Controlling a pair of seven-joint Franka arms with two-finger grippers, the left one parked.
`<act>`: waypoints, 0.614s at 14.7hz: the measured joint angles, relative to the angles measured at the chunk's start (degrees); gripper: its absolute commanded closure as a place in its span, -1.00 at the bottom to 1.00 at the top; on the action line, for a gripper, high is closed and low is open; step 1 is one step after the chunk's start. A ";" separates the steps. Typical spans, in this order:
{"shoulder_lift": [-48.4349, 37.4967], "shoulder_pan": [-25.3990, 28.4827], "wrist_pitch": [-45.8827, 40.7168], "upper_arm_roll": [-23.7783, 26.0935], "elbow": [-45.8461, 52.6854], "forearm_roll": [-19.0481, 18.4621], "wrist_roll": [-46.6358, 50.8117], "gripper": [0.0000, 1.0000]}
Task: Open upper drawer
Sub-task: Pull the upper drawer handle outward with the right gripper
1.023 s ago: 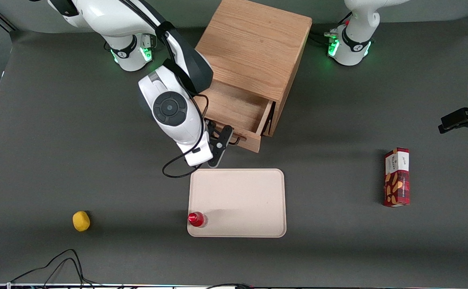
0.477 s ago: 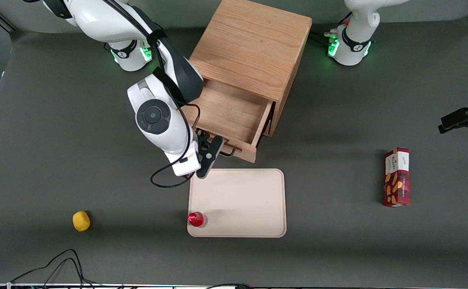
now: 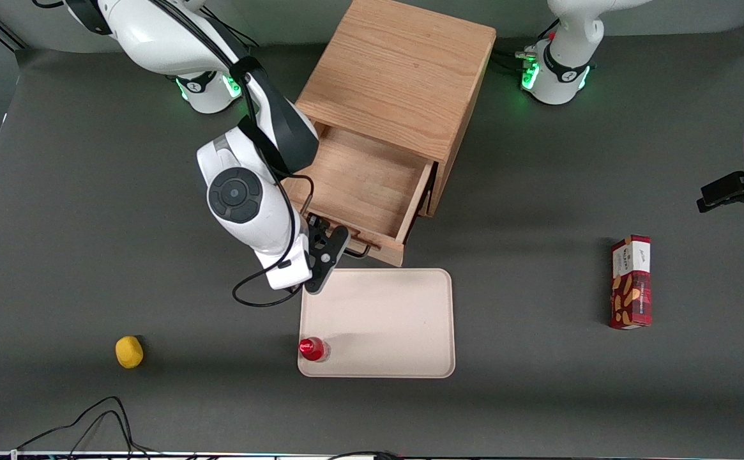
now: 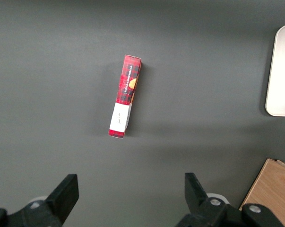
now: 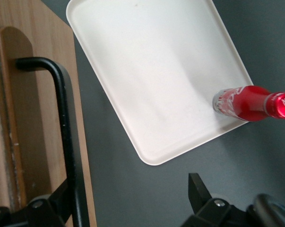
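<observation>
The upper drawer (image 3: 362, 182) of the oak cabinet (image 3: 397, 70) stands pulled far out, its bare inside showing. Its black wire handle (image 3: 360, 250) is on the drawer front, close to the tray. My right gripper (image 3: 328, 250) is at the handle's end toward the working arm. In the right wrist view the gripper (image 5: 128, 203) is open, its jaws wide apart. One finger (image 5: 50, 205) lies against the handle bar (image 5: 66, 132) on the drawer front (image 5: 33, 118); the other finger (image 5: 199, 189) hangs over the dark table. The lower drawer is hidden under the upper one.
A cream tray (image 3: 378, 322) lies just in front of the drawer, with a red bottle (image 3: 312, 349) on its near corner; both show in the right wrist view, tray (image 5: 151, 71) and bottle (image 5: 251, 104). A yellow fruit (image 3: 129, 352) and a red snack box (image 3: 631, 282) lie on the table.
The drawer has slid farther out, toward the front camera. The right arm and gripper moved with it, nearer the tray and toward the working arm's end.
</observation>
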 measured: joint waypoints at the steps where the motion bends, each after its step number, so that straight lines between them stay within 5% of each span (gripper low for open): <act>1: 0.04 -0.08 0.14 -0.17 0.06 0.02 0.00 -1.00; 9: 0.30 -2.52 1.76 -0.72 0.46 1.23 0.00 -1.00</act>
